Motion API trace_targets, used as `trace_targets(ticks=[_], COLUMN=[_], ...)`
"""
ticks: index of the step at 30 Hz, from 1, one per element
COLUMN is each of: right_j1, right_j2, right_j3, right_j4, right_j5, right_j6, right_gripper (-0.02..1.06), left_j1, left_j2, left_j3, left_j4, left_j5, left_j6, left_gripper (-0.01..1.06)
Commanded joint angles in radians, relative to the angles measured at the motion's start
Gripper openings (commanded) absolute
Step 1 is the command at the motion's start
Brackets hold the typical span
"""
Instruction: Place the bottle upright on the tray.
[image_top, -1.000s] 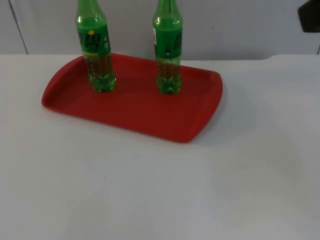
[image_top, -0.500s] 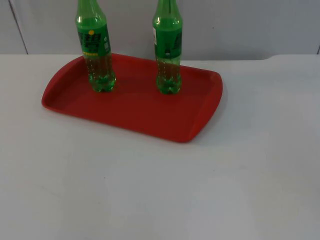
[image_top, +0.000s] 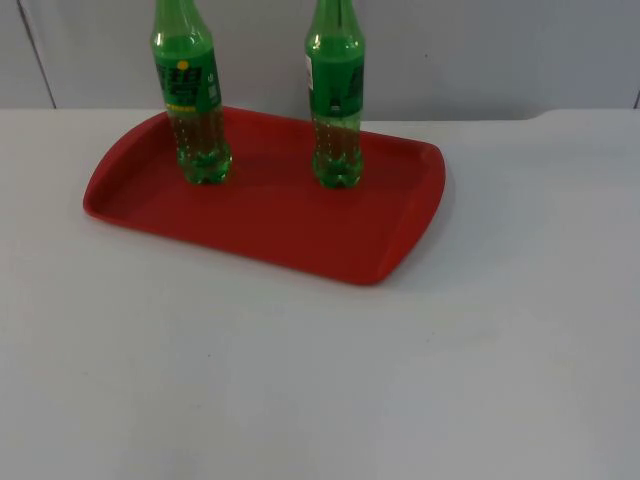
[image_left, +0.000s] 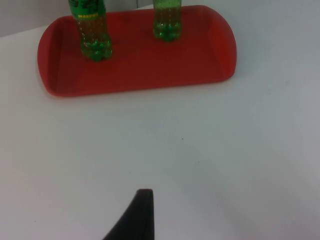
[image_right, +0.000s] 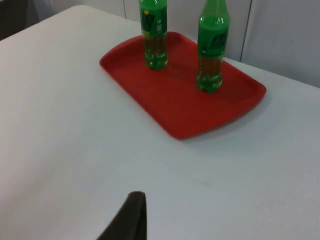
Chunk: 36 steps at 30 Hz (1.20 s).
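- Tray (image_top: 270, 225), red, upper left of frame: two green bottles (image_top: 190, 95) (image_top: 337, 100) standing upright, apart.
- Left gripper (image_left: 135, 220), right gripper (image_right: 127, 220): withdrawn over bare table; finger state cannot be told.
- Judged complete; arms to be kept clear of bottles.

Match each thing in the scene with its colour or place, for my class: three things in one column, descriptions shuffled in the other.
Things:
1. tray
2. bottles
3. table

Descriptions:
a. white, bearing the tray
b. red, lying flat
c. green, standing upright on the tray

Pairs: 1-b, 2-c, 3-a
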Motion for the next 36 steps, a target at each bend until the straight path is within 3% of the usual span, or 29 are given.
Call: trace_targets(ticks=[1,6,15,21,36], right_j1=[0.005,0.005,0.006,0.008,0.006], right_j2=[-0.043,-0.157,-0.266,-0.266,-0.266], right_j3=[0.001,0.001,0.005,0.082,0.103], right_j4=[-0.018,-0.047,-0.037,-0.024,-0.04], right_j5=[0.064,0.154,0.209,0.184,0.228], right_j6=[-0.006,-0.004,0.0,0.002,0.016], right_gripper=[1.05,1.05,1.05,1.05,1.05], left_j1=[-0.002,-0.002,-0.002,-0.002,-0.002], left_j2=[-0.005,-0.005,-0.005,-0.005,-0.005], left_j3=[0.006,0.006,0.006,0.006,0.006], left_j4=[-0.005,-0.005,-0.005,-0.005,-0.005], left_j5=[-0.008,-0.008,-0.008,-0.008,-0.008], left_j6=[0.001,0.001,0.001,0.001,0.001], left_gripper=[1.05,1.05,1.05,1.05,1.05])
